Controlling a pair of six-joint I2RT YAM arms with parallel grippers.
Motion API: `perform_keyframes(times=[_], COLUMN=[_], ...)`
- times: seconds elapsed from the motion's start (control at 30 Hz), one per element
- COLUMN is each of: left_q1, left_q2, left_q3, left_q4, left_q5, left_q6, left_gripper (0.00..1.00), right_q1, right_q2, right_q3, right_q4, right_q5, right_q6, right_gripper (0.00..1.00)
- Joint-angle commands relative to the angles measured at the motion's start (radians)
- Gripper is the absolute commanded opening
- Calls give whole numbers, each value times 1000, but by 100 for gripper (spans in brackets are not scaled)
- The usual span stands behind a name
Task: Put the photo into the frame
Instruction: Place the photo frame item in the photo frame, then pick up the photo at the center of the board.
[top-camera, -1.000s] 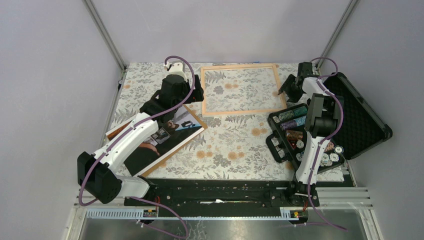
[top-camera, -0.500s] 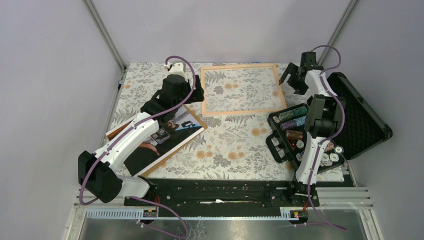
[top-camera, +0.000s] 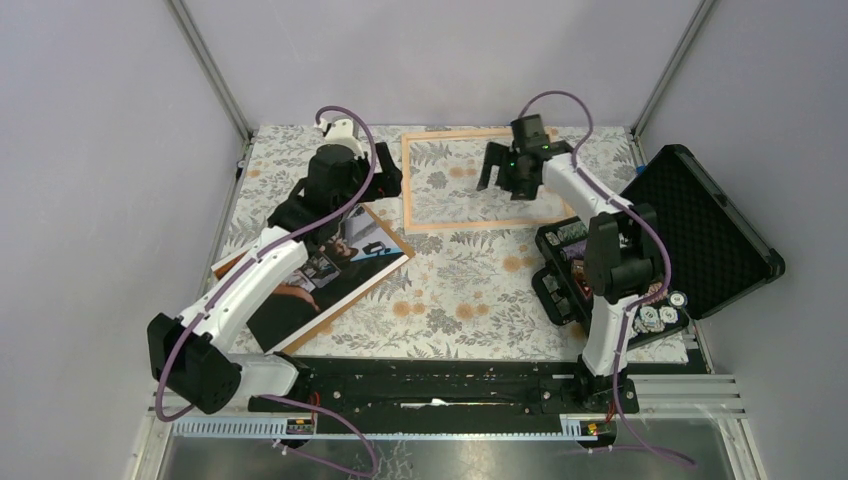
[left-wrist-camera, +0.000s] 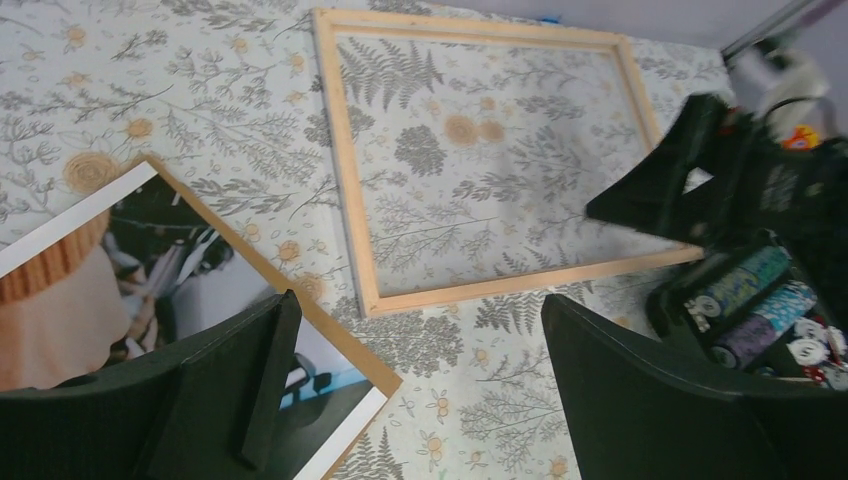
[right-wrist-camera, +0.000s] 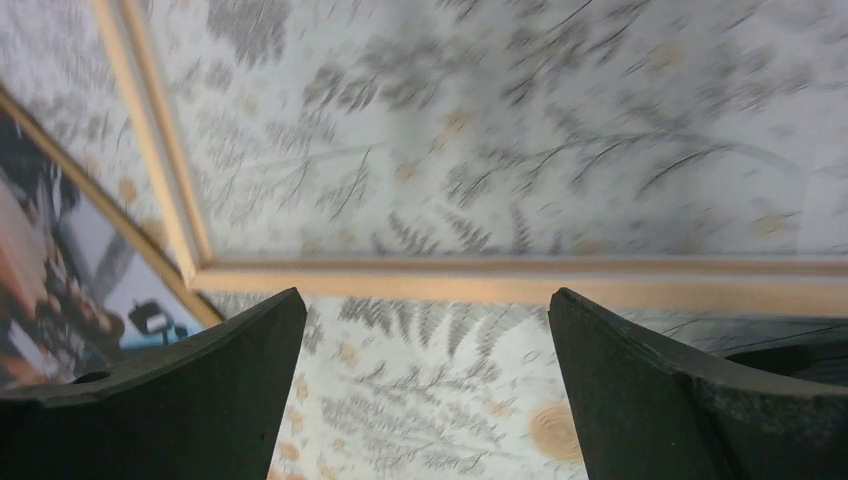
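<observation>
Photo (top-camera: 335, 278) lies face up on the desk (top-camera: 470, 290), left side, its corner near the frame (top-camera: 478, 225) but apart. Frame lies flat, far centre. My left gripper (left-wrist-camera: 420, 300) hangs over the photo, spread, empty. My right gripper (right-wrist-camera: 428, 295) hangs over the frame, also spread. One open black case (top-camera: 705, 225) with chips (top-camera: 585, 245) at right. One photo, one frame.

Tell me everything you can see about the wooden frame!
The frame is a thin rectangle of four light wooden rails, empty inside, so the flowery tablecloth shows through. It lies flat on the cloth, at the far side. The photo lies close to its near left corner, not touching. The right gripper hangs open above it.
</observation>
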Motion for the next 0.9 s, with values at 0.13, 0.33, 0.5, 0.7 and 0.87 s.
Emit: perform_keyframes(times=[0.13,0.33,0.5,0.7,0.87], left_q1=[0,-2,0,1,-2], left_q2=[-87,-114,-116,-141,-137], left_q3=[9,6,6,0,-17], left_q4=[72,78,75,62,76], left_q5=[110,130,118,57,42], left_q6=[-40,-49,-37,-40,-41], left_gripper=[99,99,99,99,99], right_q1=[143,61,89,175,239], right_q2=[-185,-248,-216,-138,-92], right_q3=[-177,-455,-512,-562,-640], right_q4=[110,425,544,780,1055], right_q5=[12,-255,-334,-397,-426], right_q6=[58,377,391,485,626], right_gripper=[100,100,100,100,100])
